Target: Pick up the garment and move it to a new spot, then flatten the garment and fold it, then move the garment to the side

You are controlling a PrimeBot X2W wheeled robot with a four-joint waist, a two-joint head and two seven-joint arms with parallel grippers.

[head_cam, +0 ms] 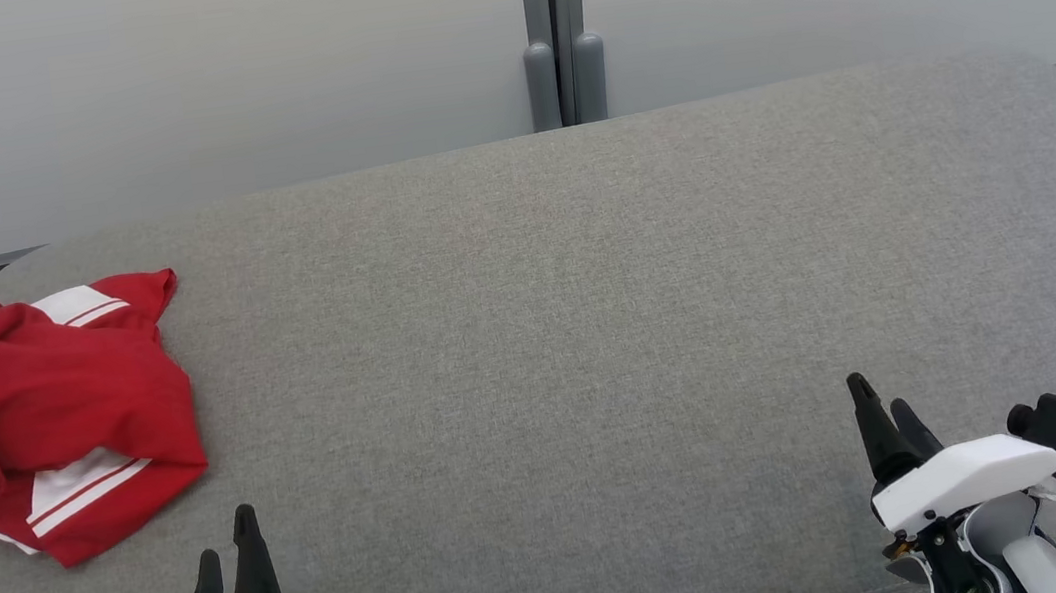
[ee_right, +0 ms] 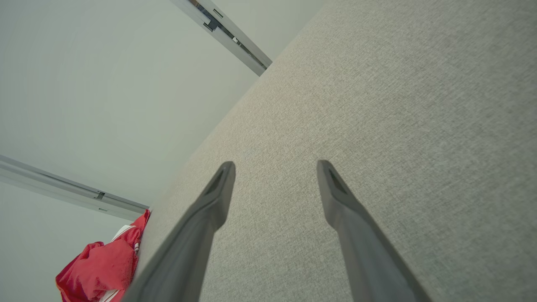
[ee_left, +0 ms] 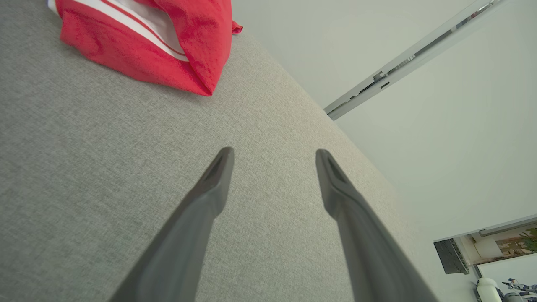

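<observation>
Both jaws apart, empty. Red garment [head_cam: 49, 416] crumpled at left edge of grey cushion [head_cam: 592, 329]. Risk: single-layer pinch, bundle drags, slides off edge.

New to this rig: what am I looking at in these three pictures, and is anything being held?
A two-armed robot, seen through three cameras. The wide picture comes from its head, looking down at a grey upholstered surface; the green-cased left gripper and white-cased right gripper sit at the bottom corners. The other two pictures come from cameras on each wrist, looking along that gripper's two dark fingers. A crumpled red garment with white stripes lies at the surface's left edge. Both grippers are open and hold nothing.
</observation>
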